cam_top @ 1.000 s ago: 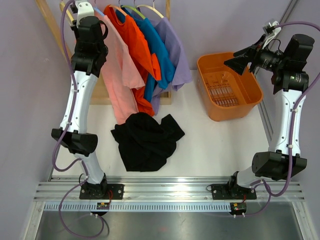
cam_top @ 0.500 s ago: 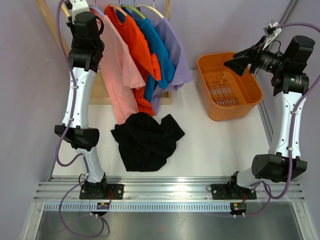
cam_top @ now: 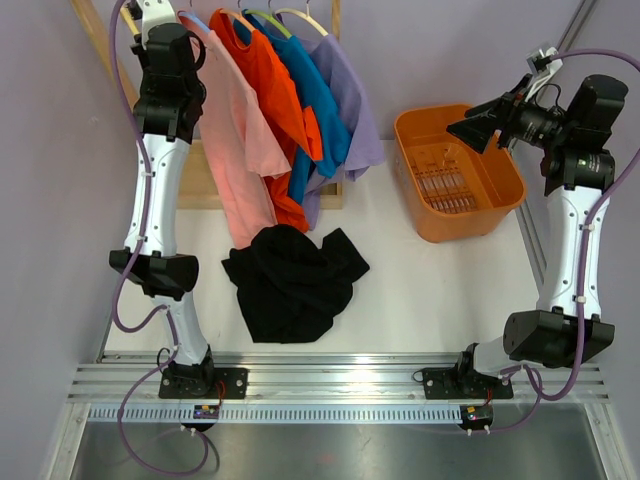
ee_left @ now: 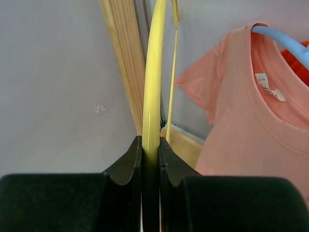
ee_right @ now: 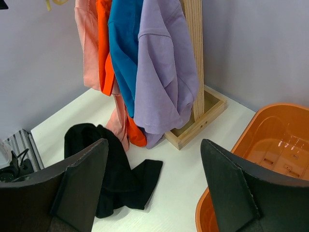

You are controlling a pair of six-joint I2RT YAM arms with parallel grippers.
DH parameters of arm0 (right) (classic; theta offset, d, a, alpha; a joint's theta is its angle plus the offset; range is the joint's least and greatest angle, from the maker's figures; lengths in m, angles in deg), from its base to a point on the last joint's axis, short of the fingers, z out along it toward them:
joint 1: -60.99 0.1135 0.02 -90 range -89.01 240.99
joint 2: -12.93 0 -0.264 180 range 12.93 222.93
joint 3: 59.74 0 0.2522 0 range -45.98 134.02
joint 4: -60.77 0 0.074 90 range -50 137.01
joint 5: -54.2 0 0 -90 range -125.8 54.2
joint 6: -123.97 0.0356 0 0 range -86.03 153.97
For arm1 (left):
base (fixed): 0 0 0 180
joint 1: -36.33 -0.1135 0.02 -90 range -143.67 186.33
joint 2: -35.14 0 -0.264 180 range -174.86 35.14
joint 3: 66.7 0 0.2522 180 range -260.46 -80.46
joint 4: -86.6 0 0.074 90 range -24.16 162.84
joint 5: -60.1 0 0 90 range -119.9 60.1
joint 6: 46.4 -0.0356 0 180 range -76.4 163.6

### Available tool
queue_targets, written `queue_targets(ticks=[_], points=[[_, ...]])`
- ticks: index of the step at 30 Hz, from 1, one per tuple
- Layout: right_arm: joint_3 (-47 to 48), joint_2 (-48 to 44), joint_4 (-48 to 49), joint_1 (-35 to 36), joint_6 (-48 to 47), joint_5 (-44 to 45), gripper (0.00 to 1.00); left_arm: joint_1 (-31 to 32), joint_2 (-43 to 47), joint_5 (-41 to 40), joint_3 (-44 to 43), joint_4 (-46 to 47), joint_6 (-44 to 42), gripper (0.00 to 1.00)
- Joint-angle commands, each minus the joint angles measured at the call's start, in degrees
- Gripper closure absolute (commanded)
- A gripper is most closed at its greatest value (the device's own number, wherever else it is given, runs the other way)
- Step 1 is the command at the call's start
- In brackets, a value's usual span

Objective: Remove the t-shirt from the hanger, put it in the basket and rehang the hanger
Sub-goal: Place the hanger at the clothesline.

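Pale lilac walls all round and a white tabletop (cam_top: 420, 280) underneath, that was your setup. At the far left stood a light wooden clothes rack (ee_right: 193, 48) with four tees hanging in a row: a salmon-pink cotton t-shirt (cam_top: 240, 140), a bright orange t-shirt (cam_top: 275, 90), a blue t-shirt (cam_top: 315, 100) and a lilac t-shirt (cam_top: 350, 100). The pink one sat on a light-blue plastic hanger (ee_left: 285, 41).

Your left gripper (ee_left: 150, 145) was up high at the rack's left end, fingers pinched tight on a thin yellow plastic hanger (ee_left: 153, 72), which ran straight up between them, next to the wooden post.

The crumpled black t-shirt (cam_top: 292, 280) lay in a heap on the table, in front of the rack's base and just beneath the hems of the pink and orange tees. Nothing was gripping it.

Your right gripper (ee_right: 154, 142) hung in the air on the right, by the orange plastic basket (cam_top: 470, 222), fingers spread wide with nothing between them, pointing towards the rack. The basket sat at the table's far right, well apart from the black tee.
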Motion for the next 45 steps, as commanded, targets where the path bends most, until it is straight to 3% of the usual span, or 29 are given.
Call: queue_targets(ticks=[1, 9, 29, 33, 39, 45], points=[[-0.6, -2.6, 3.5, 0.1, 1.5, -0.9, 0.15, -0.5, -3.1, -3.5, 1.2, 1.7, -2.0, 1.0], [-1.6, -3.0, 3.1, 0.1, 0.9, -1.2, 0.15, 2.4, -4.8, -10.7, -2.5, 6.1, -9.7, 1.0], [-2.5, -2.9, 3.2, 0.1, 0.7, -1.2, 0.15, 4.4, 1.8, -18.2, 3.4, 6.3, -8.4, 1.0], [-2.6, -2.9, 3.1, 0.1, 0.7, -1.3, 0.15, 4.6, 3.0, -16.7, 7.3, 8.9, -7.9, 1.0], [-2.5, -3.3, 1.9, 0.1, -0.4, -1.0, 0.15, 2.9, -3.2, -12.9, -1.9, 5.2, -7.8, 1.0], [-2.7, -3.1, 1.8, 0.1, 0.0, -0.9, 0.14, 2.7, -1.9, -11.6, 0.3, 10.4, -10.3, 1.0]])
